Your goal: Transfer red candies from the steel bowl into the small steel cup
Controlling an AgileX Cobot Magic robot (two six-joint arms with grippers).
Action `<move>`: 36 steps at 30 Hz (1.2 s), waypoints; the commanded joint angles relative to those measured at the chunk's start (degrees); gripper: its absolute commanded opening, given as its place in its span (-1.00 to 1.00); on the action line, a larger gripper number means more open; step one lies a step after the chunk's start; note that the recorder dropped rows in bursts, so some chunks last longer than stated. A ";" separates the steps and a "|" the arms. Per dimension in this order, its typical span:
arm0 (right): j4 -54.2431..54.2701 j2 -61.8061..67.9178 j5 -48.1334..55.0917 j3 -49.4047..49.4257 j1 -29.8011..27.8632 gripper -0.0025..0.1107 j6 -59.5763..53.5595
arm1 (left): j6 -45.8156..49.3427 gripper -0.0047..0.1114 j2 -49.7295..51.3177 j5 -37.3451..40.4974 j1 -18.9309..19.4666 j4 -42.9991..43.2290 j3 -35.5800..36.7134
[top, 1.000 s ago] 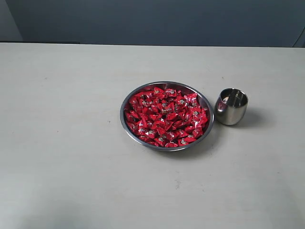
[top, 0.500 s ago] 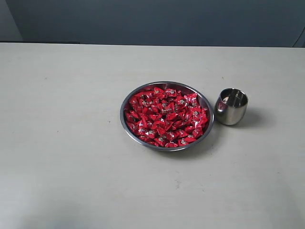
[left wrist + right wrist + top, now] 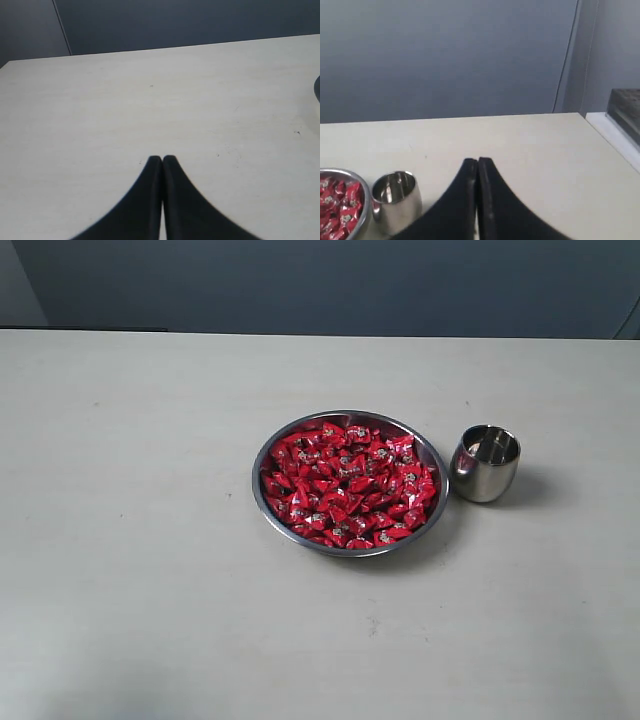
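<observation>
Left end effector (image 3: 162,160): tips pressed together, empty, above bare tabletop (image 3: 140,540). Steel bowl (image 3: 256,485) at mid-tabletop, heaped with red candies (image 3: 348,485). Small steel cup (image 3: 485,468) upright, just right of bowl, no red showing inside. Right end effector (image 3: 478,161): tips together, empty, right of cup. First pick not yet begun, you'd judge. Next: spread right tips, lower onto one candy near bowl's right edge. Versus earlier frames: only the right end effector shifted, upward.
</observation>
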 commanded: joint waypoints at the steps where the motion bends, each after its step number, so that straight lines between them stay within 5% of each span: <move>1: 0.05 6.93 -0.48 -7.62 -0.27 -0.97 -0.02 | -0.09 -0.91 -0.27 -0.31 -0.46 0.11 -0.48; 10: 0.05 17.84 -1.70 -22.79 -0.27 -0.97 -0.02 | -0.09 -0.91 -0.27 -0.31 -0.46 0.11 -0.48; 24: -0.67 17.86 -8.79 -23.66 -0.27 -0.97 -0.02 | -0.09 -0.91 -0.27 -0.31 -0.46 0.11 -0.48; 36: 2.01 24.61 -1.77 -23.56 -0.27 -0.97 0.09 | -0.09 -0.91 -0.27 -0.31 -0.46 0.11 -0.48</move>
